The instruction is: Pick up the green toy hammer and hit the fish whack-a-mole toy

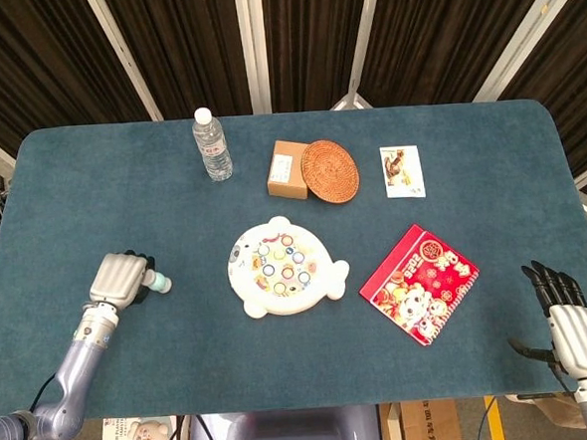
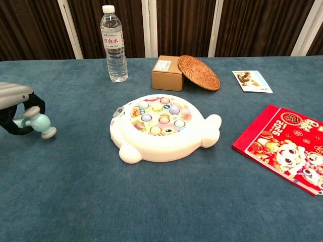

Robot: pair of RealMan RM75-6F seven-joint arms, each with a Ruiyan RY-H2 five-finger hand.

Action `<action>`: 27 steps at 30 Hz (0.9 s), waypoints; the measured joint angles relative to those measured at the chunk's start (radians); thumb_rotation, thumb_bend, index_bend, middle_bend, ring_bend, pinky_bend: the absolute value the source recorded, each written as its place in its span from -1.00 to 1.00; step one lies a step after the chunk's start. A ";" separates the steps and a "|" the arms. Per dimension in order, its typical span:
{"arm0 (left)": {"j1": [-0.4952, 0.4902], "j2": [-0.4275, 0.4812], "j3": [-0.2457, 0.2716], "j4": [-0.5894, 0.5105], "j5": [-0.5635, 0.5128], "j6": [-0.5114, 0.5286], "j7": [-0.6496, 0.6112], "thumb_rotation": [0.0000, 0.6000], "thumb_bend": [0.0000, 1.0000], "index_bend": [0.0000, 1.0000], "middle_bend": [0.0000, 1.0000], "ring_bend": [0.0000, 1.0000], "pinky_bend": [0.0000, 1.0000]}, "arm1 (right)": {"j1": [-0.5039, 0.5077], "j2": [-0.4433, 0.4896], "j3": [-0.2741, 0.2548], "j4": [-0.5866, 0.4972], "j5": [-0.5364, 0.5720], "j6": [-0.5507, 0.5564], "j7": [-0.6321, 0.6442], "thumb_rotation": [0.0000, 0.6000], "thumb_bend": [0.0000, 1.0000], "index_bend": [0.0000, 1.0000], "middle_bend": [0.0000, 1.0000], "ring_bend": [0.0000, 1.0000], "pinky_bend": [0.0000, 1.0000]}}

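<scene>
Dark curtains with pale uprights hang behind the blue table (image 1: 92,182), which fills most of both views. At nine o'clock on the cloth my left hand (image 1: 118,280) is curled around the handle of the green toy hammer (image 2: 39,124); the hammer's head pokes out toward three o'clock, lifted just clear of the cloth in the chest view. At the table's centre sits the fish toy (image 1: 284,267), white with a ring of coloured buttons on top, its tail pointing to three o'clock. It lies well apart from the hammer.

My right hand (image 1: 572,323) is held above the table near its right edge at about four o'clock, fingers straight and spread, holding nothing.

At eleven o'clock a water bottle (image 1: 210,144) stands upright. Just right of it a small cardboard box (image 1: 287,169) has a round woven mat (image 1: 329,171) leaning against its side. Further toward two o'clock a picture card (image 1: 402,170) lies flat. Between three and four o'clock a red booklet (image 1: 420,283) lies flat and turned at an angle, near the fish's tail.
</scene>
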State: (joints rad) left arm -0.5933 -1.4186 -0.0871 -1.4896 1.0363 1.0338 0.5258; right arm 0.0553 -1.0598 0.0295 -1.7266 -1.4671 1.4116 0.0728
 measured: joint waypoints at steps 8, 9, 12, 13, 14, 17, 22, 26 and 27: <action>-0.003 0.005 -0.007 -0.012 0.010 0.008 -0.007 1.00 0.40 0.32 0.09 -0.15 0.13 | -0.001 0.001 0.000 -0.001 0.001 0.001 0.001 1.00 -0.68 -1.00 -1.00 -1.00 -1.00; -0.005 0.006 -0.009 -0.016 0.012 0.010 -0.006 1.00 0.40 0.32 0.09 -0.15 0.13 | -0.001 0.001 0.001 -0.001 0.001 0.001 0.001 1.00 -0.68 -1.00 -1.00 -1.00 -1.00; -0.010 0.010 -0.017 -0.027 0.015 0.015 -0.002 1.00 0.40 0.32 0.10 -0.14 0.13 | -0.001 0.001 0.001 -0.001 0.001 0.001 0.002 1.00 -0.68 -1.00 -1.00 -1.00 -1.00; -0.013 0.012 -0.020 -0.031 0.015 0.016 0.000 1.00 0.40 0.33 0.10 -0.14 0.14 | -0.001 0.001 0.001 -0.001 0.002 0.000 0.002 1.00 -0.67 -1.00 -1.00 -1.00 -1.00; -0.015 0.014 -0.024 -0.036 0.015 0.017 0.002 1.00 0.40 0.33 0.10 -0.14 0.14 | -0.001 0.001 0.001 -0.001 0.003 0.000 0.002 1.00 -0.68 -1.00 -1.00 -1.00 -1.00; -0.028 0.020 -0.041 -0.056 0.012 0.020 0.011 1.00 0.40 0.33 0.10 -0.14 0.14 | 0.000 0.001 0.002 0.000 0.006 -0.002 0.002 1.00 -0.68 -1.00 -1.00 -1.00 -1.00; -0.069 0.029 -0.086 -0.099 -0.007 0.018 0.045 1.00 0.40 0.34 0.11 -0.13 0.15 | 0.000 0.002 0.003 -0.002 0.013 -0.006 0.006 1.00 -0.68 -1.00 -1.00 -1.00 -1.00; -0.118 0.038 -0.125 -0.139 -0.060 -0.004 0.096 1.00 0.40 0.34 0.11 -0.13 0.15 | 0.000 0.003 0.005 -0.005 0.020 -0.007 0.008 1.00 -0.68 -1.00 -1.00 -1.00 -1.00; -0.137 0.040 -0.138 -0.150 -0.080 -0.010 0.120 1.00 0.40 0.34 0.11 -0.13 0.15 | 0.000 0.003 0.006 -0.006 0.022 -0.008 0.009 1.00 -0.68 -1.00 -1.00 -1.00 -1.00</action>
State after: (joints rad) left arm -0.7304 -1.3783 -0.2249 -1.6393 0.9560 1.0234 0.6453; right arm 0.0548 -1.0567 0.0352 -1.7327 -1.4454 1.4038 0.0822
